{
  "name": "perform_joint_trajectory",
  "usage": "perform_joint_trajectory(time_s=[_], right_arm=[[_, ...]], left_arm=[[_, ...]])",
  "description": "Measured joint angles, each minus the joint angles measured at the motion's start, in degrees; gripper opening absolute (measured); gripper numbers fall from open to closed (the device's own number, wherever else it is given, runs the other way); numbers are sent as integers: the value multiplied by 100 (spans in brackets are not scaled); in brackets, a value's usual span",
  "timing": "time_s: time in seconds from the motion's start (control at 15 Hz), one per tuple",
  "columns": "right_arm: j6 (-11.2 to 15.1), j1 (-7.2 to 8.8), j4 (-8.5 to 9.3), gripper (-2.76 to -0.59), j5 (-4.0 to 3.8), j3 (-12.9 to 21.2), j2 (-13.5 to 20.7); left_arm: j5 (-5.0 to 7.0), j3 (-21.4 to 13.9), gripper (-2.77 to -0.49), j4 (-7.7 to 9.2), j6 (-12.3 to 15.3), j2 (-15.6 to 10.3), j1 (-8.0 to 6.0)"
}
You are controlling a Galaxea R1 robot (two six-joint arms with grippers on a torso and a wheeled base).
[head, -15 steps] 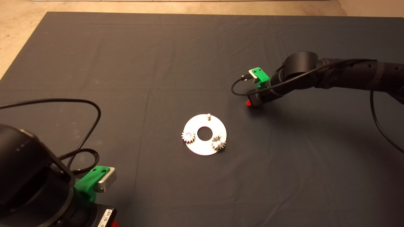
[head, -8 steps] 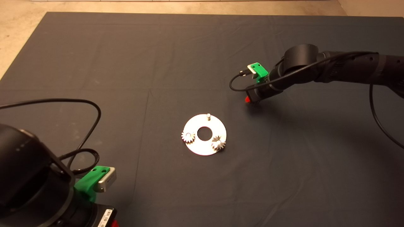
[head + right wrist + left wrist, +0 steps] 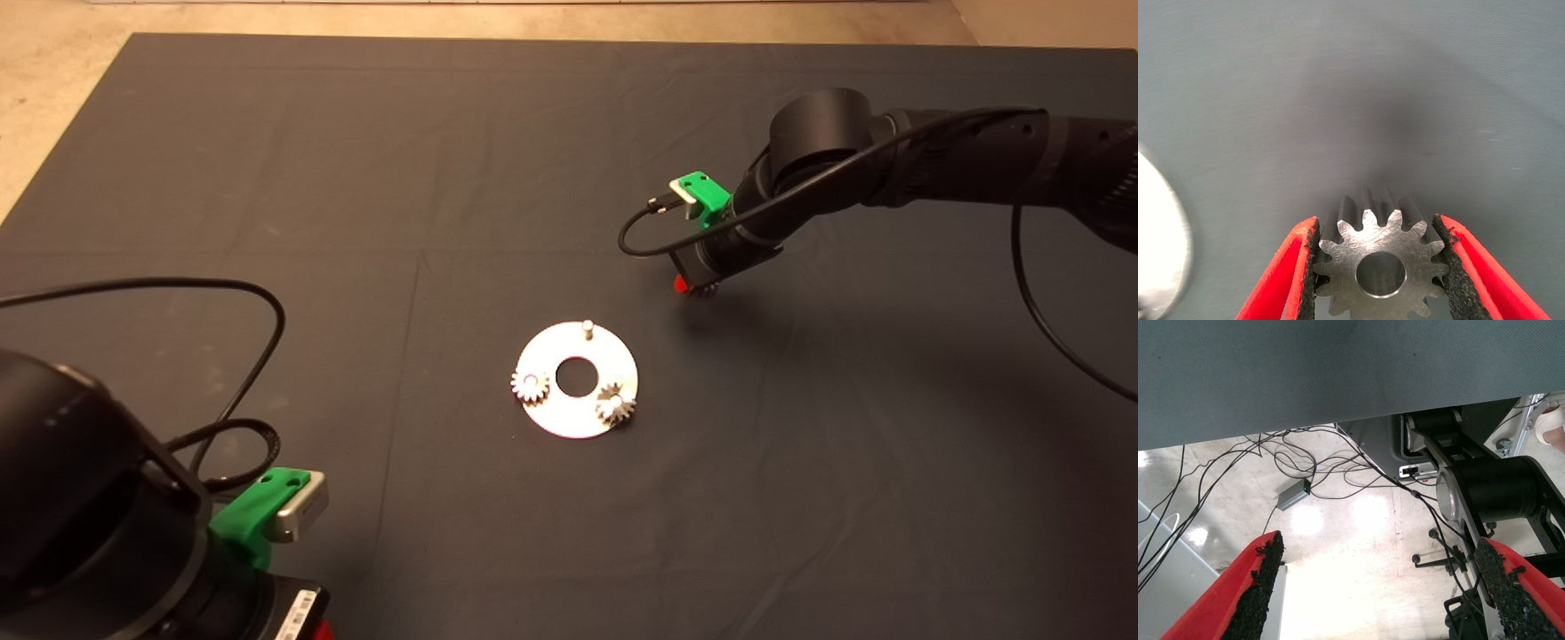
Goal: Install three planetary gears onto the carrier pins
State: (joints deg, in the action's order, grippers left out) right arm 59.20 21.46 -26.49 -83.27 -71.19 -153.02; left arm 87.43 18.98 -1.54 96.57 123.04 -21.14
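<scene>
A shiny round carrier disc with a central hole lies mid-mat. Two small planetary gears sit on its pins, one at the left and one at the lower right. The far pin stands bare. My right gripper hovers up and to the right of the disc, shut on the third gear, which sits flat between the two pads with its bore showing. The disc's edge shows in the right wrist view. My left gripper is parked at the lower left, open and empty, with its green mount, black body and a bit of red fingertip in the head view.
The dark mat covers the table, with bare floor past its far and left edges. A black cable loops over the mat by the left arm. The left wrist view shows floor cables and a robot base.
My right gripper, holding the gear, has moved left toward the disc and up, higher above the mat. The left arm and the disc have not moved.
</scene>
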Motion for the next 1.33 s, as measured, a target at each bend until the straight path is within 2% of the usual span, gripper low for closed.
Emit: perform_joint_trajectory(time_s=[0.07, 0.13, 0.2, 0.4, 0.53, 0.6, 0.8, 0.87, 1.0, 1.07, 1.33], right_arm=[[0, 1, 4, -226, -71, 6, -148], [-3, 1, 6, -226, -52, 34, -239], [-5, 7, 23, -225, 6, 55, -303], [-22, 20, 28, -226, -63, 35, -414], [-22, 50, 26, -226, -60, 20, -495], [-25, 75, 28, -226, -34, 20, -563], [-28, 125, 26, -226, -30, 20, -715], [-30, 125, 26, -226, 1, 20, -746], [-42, 125, 26, -226, 124, 17, -751], [-42, 125, 26, -226, 143, 17, -757], [-42, 123, 23, -226, 148, -27, -941]], left_arm=[[0, 0, -122, 0, 0, 4, 0], [2, 0, -122, 0, 0, 2, 0], [5, 0, -122, 0, -2, -2, 0], [2, 0, -122, 0, -2, 2, 0], [4, 0, -122, 0, 0, 0, 0], [5, 0, -122, 0, 0, -2, 0], [5, 0, -122, 2, 0, 0, 0], [2, 0, -122, 0, 0, 0, 0], [2, 0, -122, 2, -2, 0, 0], [2, 0, -122, 0, 0, 0, 0], [0, 0, -122, 1, 0, 2, 0]])
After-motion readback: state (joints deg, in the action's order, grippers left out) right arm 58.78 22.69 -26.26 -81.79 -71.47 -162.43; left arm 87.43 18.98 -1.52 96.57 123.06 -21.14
